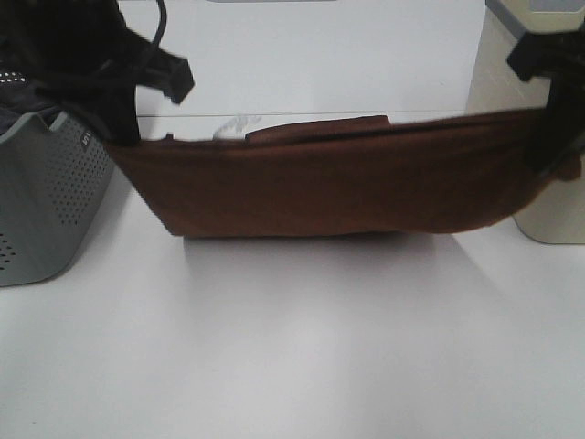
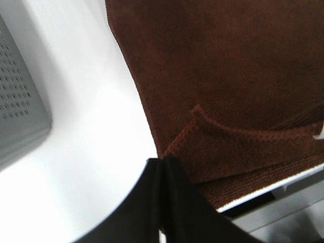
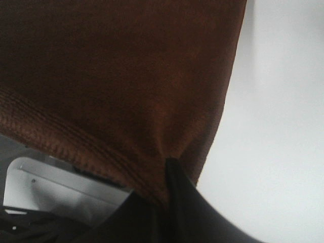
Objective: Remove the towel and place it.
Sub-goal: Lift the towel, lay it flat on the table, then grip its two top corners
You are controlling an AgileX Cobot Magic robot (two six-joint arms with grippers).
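One towel (image 1: 338, 183), clamped by left end effector (image 2: 163, 167), right end effector (image 3: 169, 167) — full span only in high view

Bright overhead light, glaring white table (image 1: 292, 366), soft shadow under towel (image 1: 347, 183), blurry wrist views.

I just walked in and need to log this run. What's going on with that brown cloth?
The two arms hold the towel stretched between them. The left tool pinches one end and the right tool pinches the other. The towel sags in the middle, low over the white table, between a grey perforated basket and a beige container. It is not yet laid down. Whether its lowest edge touches the table is hard to tell.
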